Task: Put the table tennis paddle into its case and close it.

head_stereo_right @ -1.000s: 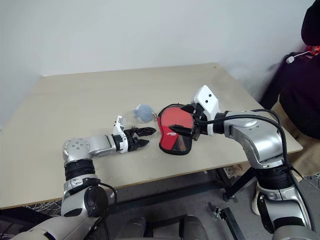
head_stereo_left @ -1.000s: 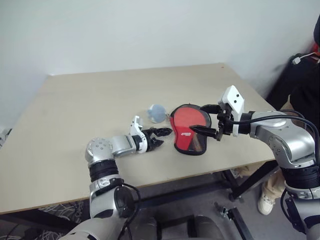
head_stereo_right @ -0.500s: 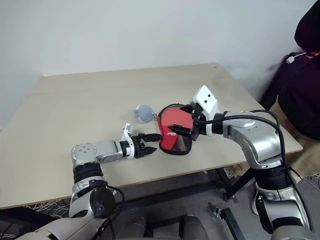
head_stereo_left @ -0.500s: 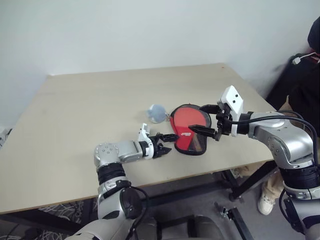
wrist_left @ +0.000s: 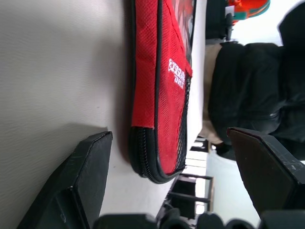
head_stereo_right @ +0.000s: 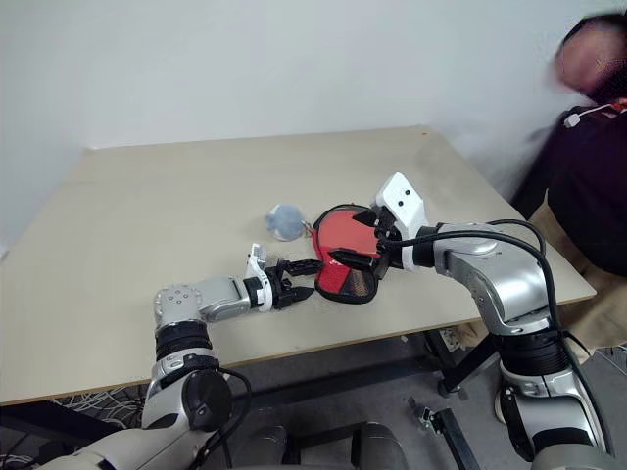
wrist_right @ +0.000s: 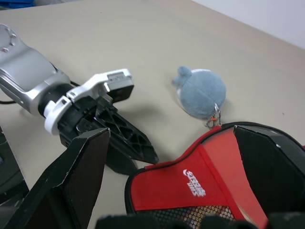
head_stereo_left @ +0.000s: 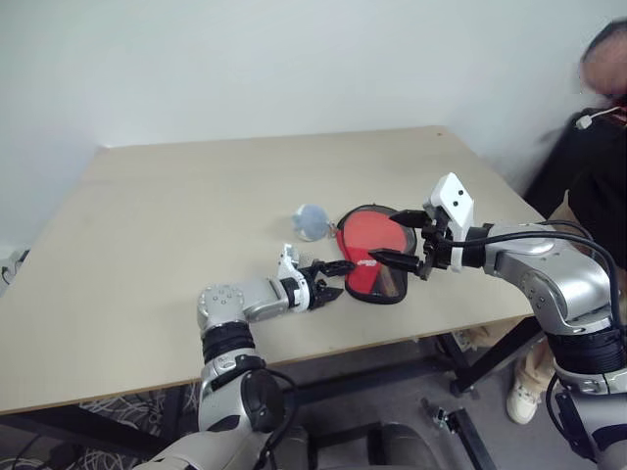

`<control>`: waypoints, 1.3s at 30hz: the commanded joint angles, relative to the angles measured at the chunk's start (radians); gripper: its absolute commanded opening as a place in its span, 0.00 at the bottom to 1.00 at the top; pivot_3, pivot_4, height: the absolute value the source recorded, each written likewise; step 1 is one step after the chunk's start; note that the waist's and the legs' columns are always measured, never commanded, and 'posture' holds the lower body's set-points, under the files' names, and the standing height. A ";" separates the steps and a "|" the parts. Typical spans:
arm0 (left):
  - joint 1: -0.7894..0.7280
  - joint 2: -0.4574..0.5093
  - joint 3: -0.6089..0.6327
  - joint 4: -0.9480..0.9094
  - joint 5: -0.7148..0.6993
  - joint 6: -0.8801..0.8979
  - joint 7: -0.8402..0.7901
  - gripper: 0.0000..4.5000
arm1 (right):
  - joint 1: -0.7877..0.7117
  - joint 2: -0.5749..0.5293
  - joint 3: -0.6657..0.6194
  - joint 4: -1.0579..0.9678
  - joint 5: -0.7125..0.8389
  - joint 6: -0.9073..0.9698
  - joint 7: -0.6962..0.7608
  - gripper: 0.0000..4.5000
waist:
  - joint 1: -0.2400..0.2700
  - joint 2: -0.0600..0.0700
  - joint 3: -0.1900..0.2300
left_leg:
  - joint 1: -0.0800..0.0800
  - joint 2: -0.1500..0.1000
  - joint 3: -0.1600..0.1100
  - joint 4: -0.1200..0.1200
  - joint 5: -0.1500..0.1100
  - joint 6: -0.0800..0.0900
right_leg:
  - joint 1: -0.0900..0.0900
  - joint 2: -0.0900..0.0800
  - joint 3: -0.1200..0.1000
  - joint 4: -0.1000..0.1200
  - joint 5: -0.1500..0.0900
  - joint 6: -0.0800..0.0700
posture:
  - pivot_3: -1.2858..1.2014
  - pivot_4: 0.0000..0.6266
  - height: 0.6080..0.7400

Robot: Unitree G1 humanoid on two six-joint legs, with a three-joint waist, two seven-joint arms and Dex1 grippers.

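Table (head_stereo_left: 147,245): pale tan top, bearing all items listed below.

Person (head_stereo_left: 600,147): dark clothing, standing past the table's far right corner.

My right gripper (head_stereo_left: 397,238): held above the case, its two black fingers spread wide with nothing between them. One finger reaches over the far edge of the case, the other over its near part; whether either fingertip touches the fabric I cannot tell.

My left gripper (head_stereo_left: 331,281): low over the table top, just beside the near left end of the case, fingers parted and empty. In the left wrist view the zipped end of the case lies between and beyond the two fingers, not gripped.

Case (head_stereo_left: 375,252): paddle-shaped pouch lying on the table near its front right part. Red panel with white lettering, black zipper edging, a mesh strip along one side. In the right wrist view its rim looks lifted and parted at one side.

Table tennis paddle: I cannot make it out apart from the red of the case.

Plush charm (head_stereo_left: 312,221): small, pale blue, resting on the table just beside the far left edge of the case, joined to it by a short clip.
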 commanded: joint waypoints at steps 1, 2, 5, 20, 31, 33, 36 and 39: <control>-0.024 -0.016 -0.029 0.034 -0.008 -0.021 -0.020 0.92 | -0.008 0.007 -0.017 -0.036 0.011 -0.002 -0.009 1.00 | 0.000 0.000 0.000 | 0.000 0.000 0.000 0.000 0.000 0.000 | 0.000 0.000 0.000 0.000 0.000 0.000 | 0.52 0.00 1.00; -0.028 -0.017 -0.029 0.041 -0.012 -0.028 -0.026 0.92 | -0.008 0.008 -0.016 -0.036 0.011 -0.002 -0.010 1.00 | 0.000 0.000 0.000 | 0.000 0.000 0.000 0.000 0.000 0.000 | 0.000 0.000 0.000 0.000 0.000 0.000 | 0.52 0.00 1.00; -0.035 -0.018 -0.033 0.058 -0.017 -0.044 -0.042 0.92 | -0.006 0.011 -0.015 -0.040 0.012 0.001 -0.010 1.00 | 0.000 0.000 0.000 | 0.000 0.000 0.000 0.000 0.000 0.000 | 0.000 0.000 0.000 0.000 0.000 0.000 | 0.52 0.00 1.00; -0.041 -0.020 -0.069 0.108 -0.035 -0.136 -0.111 0.92 | -0.003 0.027 -0.003 -0.049 0.011 0.013 -0.012 1.00 | -0.001 0.000 0.000 | 0.000 0.000 -0.001 0.000 0.000 0.000 | 0.000 0.000 0.000 0.000 0.000 0.001 | 0.52 0.00 1.00; -0.035 -0.013 -0.074 0.101 -0.041 -0.142 -0.098 0.36 | -0.014 0.028 -0.001 -0.030 0.006 0.015 -0.012 1.00 | -0.002 0.000 0.000 | -0.001 0.000 -0.001 0.000 0.000 0.000 | -0.001 0.000 0.000 0.000 0.000 0.001 | 0.52 0.00 1.00; -0.035 -0.015 -0.074 0.098 -0.042 -0.142 -0.094 0.25 | -0.018 0.028 -0.001 -0.025 0.005 0.015 -0.011 1.00 | -0.002 0.000 0.000 | -0.001 0.000 -0.001 -0.001 0.000 0.000 | -0.001 0.000 0.000 0.000 0.000 0.001 | 0.52 0.00 1.00; -0.034 -0.016 -0.074 0.094 -0.044 -0.142 -0.087 0.06 | -0.027 0.026 -0.001 -0.015 0.004 0.021 -0.010 1.00 | -0.002 0.000 0.000 | -0.001 0.000 -0.001 -0.001 0.000 0.000 | -0.001 0.000 0.000 0.000 0.000 0.001 | 0.52 0.00 1.00; -0.032 -0.016 -0.075 0.078 -0.045 -0.143 -0.075 0.01 | -0.037 0.022 0.000 -0.001 0.001 0.023 -0.006 1.00 | -0.002 0.000 0.000 | -0.001 0.000 -0.001 -0.001 0.000 0.000 | -0.001 0.000 0.000 0.000 0.000 0.001 | 0.52 0.00 1.00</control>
